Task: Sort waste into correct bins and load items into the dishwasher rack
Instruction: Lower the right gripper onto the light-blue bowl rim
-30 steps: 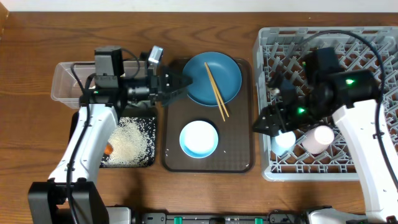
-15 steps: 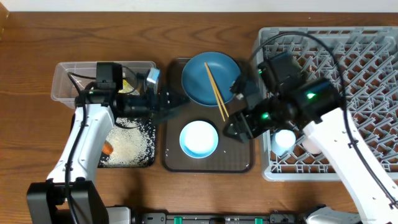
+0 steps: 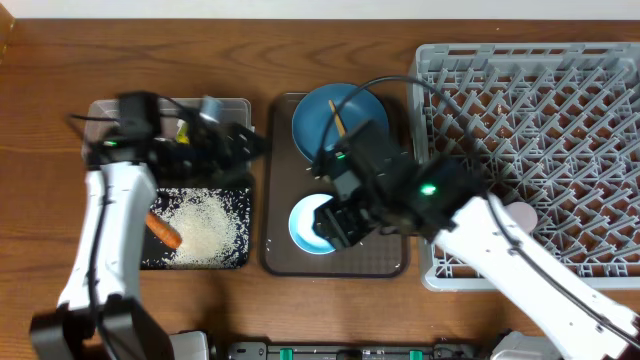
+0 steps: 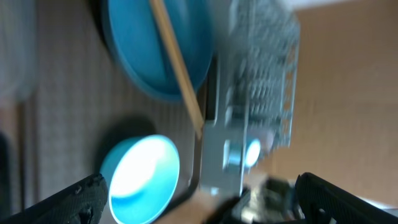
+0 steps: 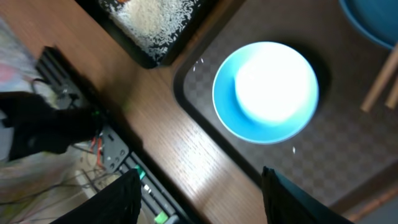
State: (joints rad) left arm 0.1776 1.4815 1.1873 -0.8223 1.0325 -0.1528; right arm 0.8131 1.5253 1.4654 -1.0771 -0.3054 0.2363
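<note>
The white-blue bowl [image 3: 302, 226] sits on the brown serving tray [image 3: 285, 262]; it also shows in the right wrist view [image 5: 267, 90]. My right gripper [image 3: 333, 216] hangs open and empty over the bowl's right side. The blue plate [image 3: 350, 115] lies behind it with the chopsticks [image 3: 338, 124] partly hidden by my right arm. My left gripper [image 3: 238, 143] is open and empty over the edge between the clear tub [image 3: 100, 115] and the black tray [image 3: 150, 262]. The carrot [image 3: 163, 230] and rice [image 3: 205, 225] lie in the black tray. The light blue cup is hidden.
The grey rack [image 3: 540, 110] fills the right side, with a pale pink cup [image 3: 521, 215] at its front. Something yellow [image 3: 183, 127] shows in the clear tub behind my left arm. The table's front edge is close below the brown tray.
My right arm has swung left from the rack to above the bowl. My left arm has drawn back left from the plate to the tub.
</note>
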